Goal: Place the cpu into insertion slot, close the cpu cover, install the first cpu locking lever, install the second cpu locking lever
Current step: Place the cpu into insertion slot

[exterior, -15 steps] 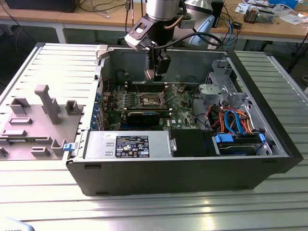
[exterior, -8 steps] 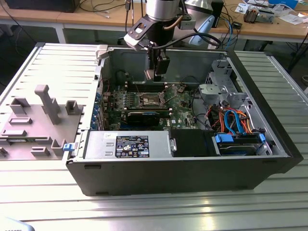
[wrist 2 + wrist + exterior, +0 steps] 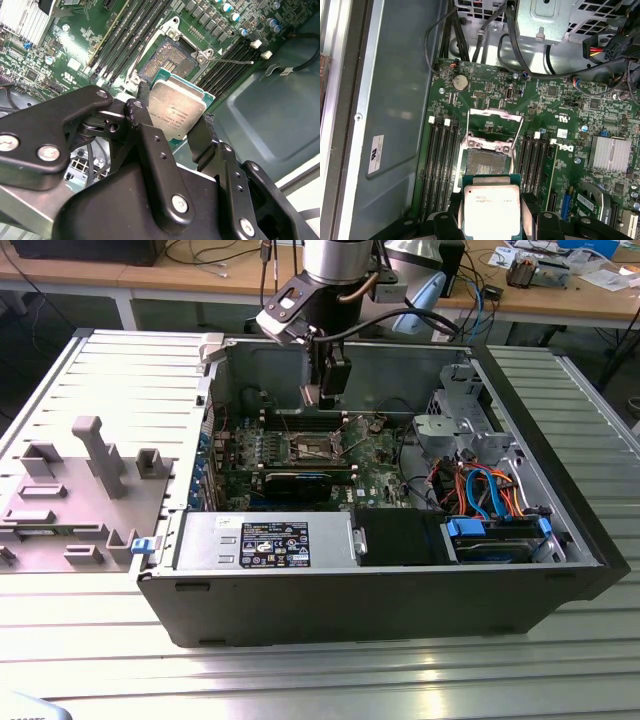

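Clamping the cpu [image 3: 491, 212], end effector [image 3: 174, 114] near insertion slot [image 3: 484, 161]

Ribbed metal table [image 3: 300, 680], wooden desks [image 3: 60, 273] behind — cable-strewn

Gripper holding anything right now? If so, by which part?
Yes: the gripper holds the cpu by two opposite side edges, not yet in the insertion slot.

cpu [image 3: 176, 107] edges behind claw [image 3: 175, 106] fingers [image 3: 202, 135]
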Available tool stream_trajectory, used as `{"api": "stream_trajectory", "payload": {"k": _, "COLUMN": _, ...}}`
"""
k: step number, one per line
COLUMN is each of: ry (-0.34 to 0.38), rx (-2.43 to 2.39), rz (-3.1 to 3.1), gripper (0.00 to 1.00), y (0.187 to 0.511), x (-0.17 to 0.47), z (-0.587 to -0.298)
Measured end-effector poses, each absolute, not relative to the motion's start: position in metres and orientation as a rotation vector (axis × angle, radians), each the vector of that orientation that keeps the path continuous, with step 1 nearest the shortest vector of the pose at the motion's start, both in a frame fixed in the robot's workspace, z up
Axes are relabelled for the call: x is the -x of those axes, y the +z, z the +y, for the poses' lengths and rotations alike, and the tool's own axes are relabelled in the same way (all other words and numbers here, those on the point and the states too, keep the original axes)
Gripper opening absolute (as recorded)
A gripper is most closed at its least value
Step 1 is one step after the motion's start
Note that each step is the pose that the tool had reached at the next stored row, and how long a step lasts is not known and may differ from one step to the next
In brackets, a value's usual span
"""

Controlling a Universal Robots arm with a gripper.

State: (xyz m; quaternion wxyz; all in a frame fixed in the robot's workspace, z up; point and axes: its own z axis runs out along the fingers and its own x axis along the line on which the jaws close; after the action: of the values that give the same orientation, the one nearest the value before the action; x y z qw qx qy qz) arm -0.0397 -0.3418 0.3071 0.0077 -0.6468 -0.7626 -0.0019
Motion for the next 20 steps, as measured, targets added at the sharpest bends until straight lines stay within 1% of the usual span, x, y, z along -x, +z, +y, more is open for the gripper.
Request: {"api": "stream_trajectory", "payload": {"k": 20, "ry": -0.007, "rx": 2.129, "rz": -2.290, "gripper": 0.55, "y": 0.3050, "x": 0.0397, "z": -0.3418}}
